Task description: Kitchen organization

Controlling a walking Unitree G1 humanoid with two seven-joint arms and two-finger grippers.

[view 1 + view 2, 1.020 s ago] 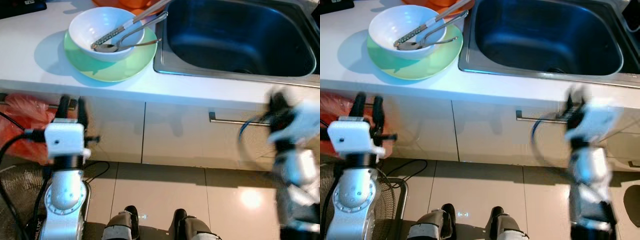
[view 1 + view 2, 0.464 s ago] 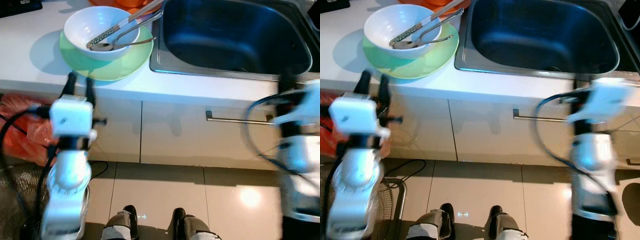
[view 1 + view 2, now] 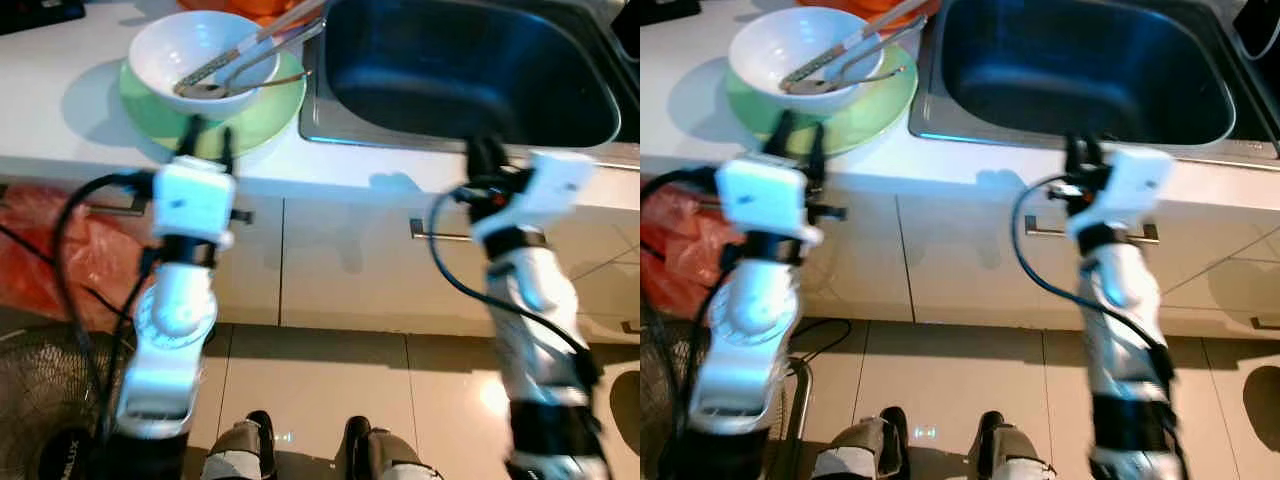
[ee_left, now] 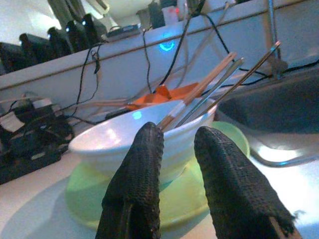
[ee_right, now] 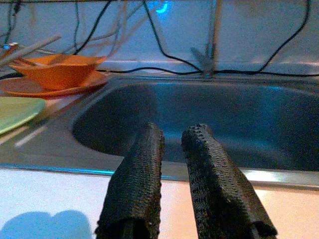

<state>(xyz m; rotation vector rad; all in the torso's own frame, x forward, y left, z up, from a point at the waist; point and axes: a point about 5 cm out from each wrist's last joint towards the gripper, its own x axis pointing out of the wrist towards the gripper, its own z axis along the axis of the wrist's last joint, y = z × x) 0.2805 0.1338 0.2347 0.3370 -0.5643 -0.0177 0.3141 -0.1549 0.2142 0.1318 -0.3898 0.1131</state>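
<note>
A white bowl (image 3: 203, 45) sits on a green plate (image 3: 262, 110) on the white counter, left of the steel sink (image 3: 470, 70). Chopsticks, tongs (image 3: 262, 42) and a spoon rest in the bowl, leaning toward the sink. My left gripper (image 3: 209, 133) is raised at the counter's front edge, just before the plate, open by a narrow gap and holding nothing. In the left wrist view its fingers (image 4: 137, 179) point at the bowl (image 4: 134, 142). My right gripper (image 3: 1083, 152) is up at the sink's front rim, open by a narrow gap and holding nothing; its fingers (image 5: 137, 179) face the basin (image 5: 209, 119).
An orange bowl on an orange plate (image 5: 57, 72) stands behind the green plate. White cabinet doors with a bar handle (image 3: 440, 236) run under the counter. A red bag (image 3: 40, 250) and a floor fan (image 3: 45, 440) are at lower left. My feet (image 3: 300, 450) stand on beige tiles.
Both arms have moved forward to the counter's front edge. The left gripper moved up toward the plate; the right arm swung inward to the sink's front rim.
</note>
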